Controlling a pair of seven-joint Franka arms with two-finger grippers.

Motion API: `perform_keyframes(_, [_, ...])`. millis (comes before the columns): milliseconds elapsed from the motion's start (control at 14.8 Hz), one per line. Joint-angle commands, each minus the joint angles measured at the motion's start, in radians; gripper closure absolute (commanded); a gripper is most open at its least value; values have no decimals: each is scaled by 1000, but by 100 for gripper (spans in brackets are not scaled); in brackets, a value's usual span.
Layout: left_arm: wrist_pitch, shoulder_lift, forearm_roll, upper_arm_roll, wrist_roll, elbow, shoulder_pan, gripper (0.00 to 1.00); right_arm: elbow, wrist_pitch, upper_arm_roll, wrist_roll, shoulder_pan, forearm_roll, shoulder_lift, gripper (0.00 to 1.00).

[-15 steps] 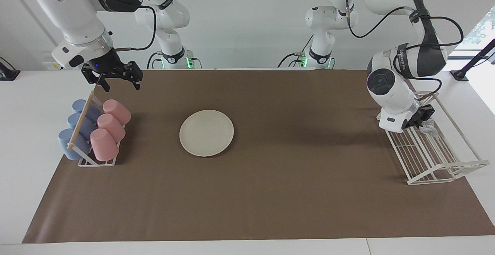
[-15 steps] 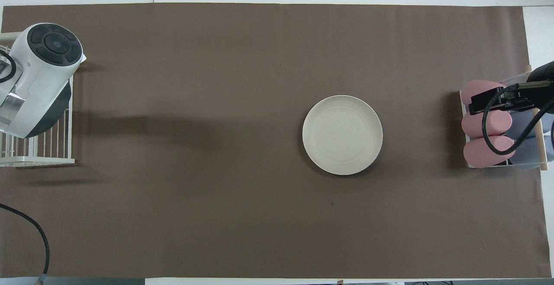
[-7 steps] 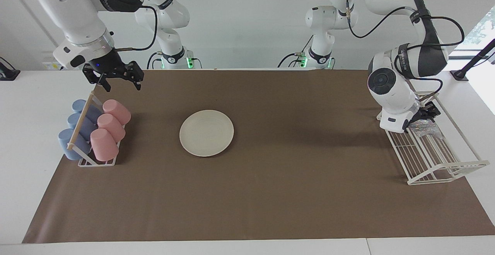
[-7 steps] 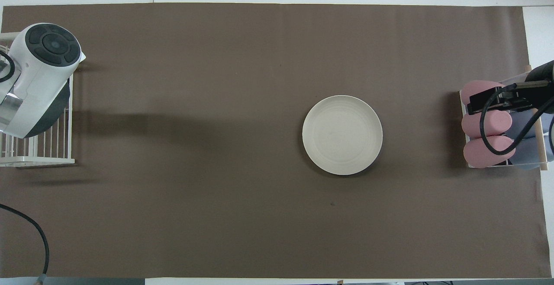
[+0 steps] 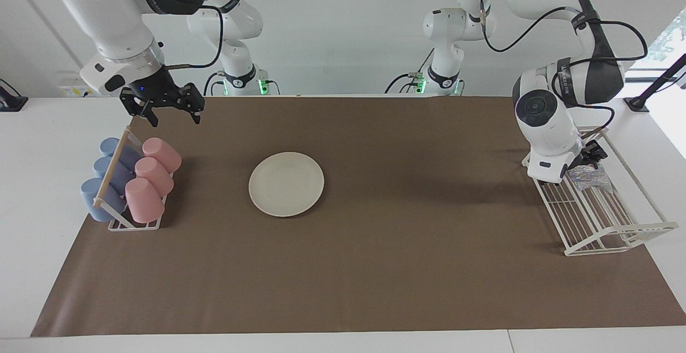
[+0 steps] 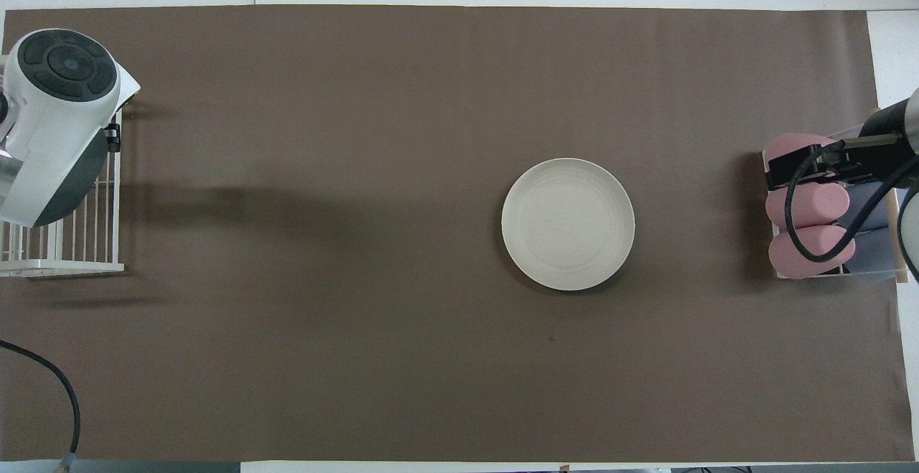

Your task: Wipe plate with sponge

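The cream plate [image 5: 286,184] lies flat on the brown mat, toward the right arm's end of the table; it also shows in the overhead view [image 6: 567,223]. The silvery sponge [image 5: 589,177] lies in the white wire rack [image 5: 616,224] at the left arm's end. My left gripper [image 5: 591,155] hangs right over the sponge, close above it; whether they touch is unclear. In the overhead view the left arm [image 6: 57,114] hides the sponge. My right gripper [image 5: 172,113] is open and empty, in the air over the mat beside the cup rack.
A small rack [image 5: 104,181] with several pink cups [image 5: 153,179] and blue cups lying on their sides stands at the right arm's end. The brown mat [image 5: 407,267] covers most of the table. A black cable [image 6: 50,380] hangs in the air near the left arm's corner.
The left wrist has turned a little and its gripper has opened over the wire rack; the sponge stays in the rack. The right gripper has drifted slightly toward the table's middle.
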Motion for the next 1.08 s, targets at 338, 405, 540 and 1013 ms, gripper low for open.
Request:
perform_keyframes(338, [-51,-90,-368,13,8,73,23,0,-1,7,6,25,0,-17,-9,0])
perform_keyframes(405, [-66,-119,-435,13,10,73,29,0,-1,7,6,25,1,-17,-9,0])
perform_keyframes(540, [-132,-180,-527,13,40,73,42,0,-1,3,6,24,6,-21,-9,0])
perform_keyframes(1013, [-318,-300,-765,16,126,63,40,0,-1,-3,6,22,5,-24,-9,0])
